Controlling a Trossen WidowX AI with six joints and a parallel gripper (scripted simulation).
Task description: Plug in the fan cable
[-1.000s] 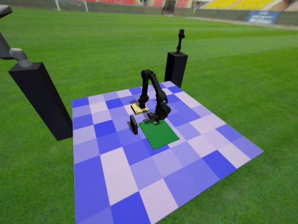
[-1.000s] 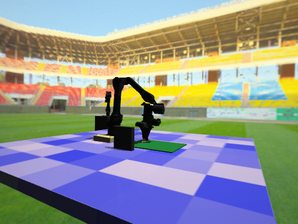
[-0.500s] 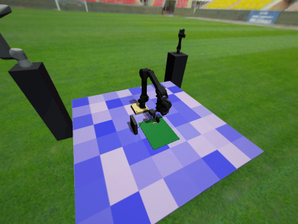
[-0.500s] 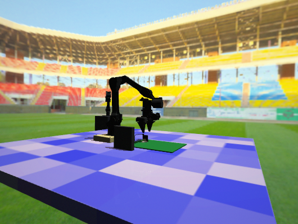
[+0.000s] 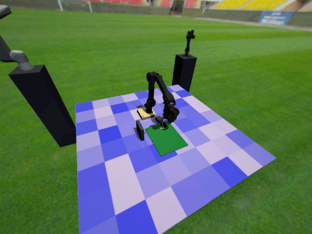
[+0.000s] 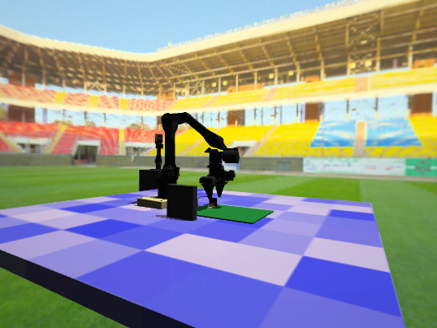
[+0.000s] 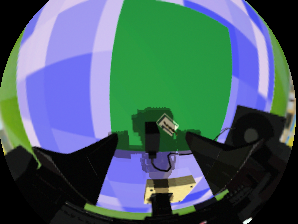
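Unreadable blue stadium banner (image 5: 275, 17) behind

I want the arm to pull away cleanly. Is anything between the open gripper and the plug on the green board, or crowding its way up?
Nothing visible. The gripper is open, its fingers spread to either side of the plug on the board. The fan stands off to one side.
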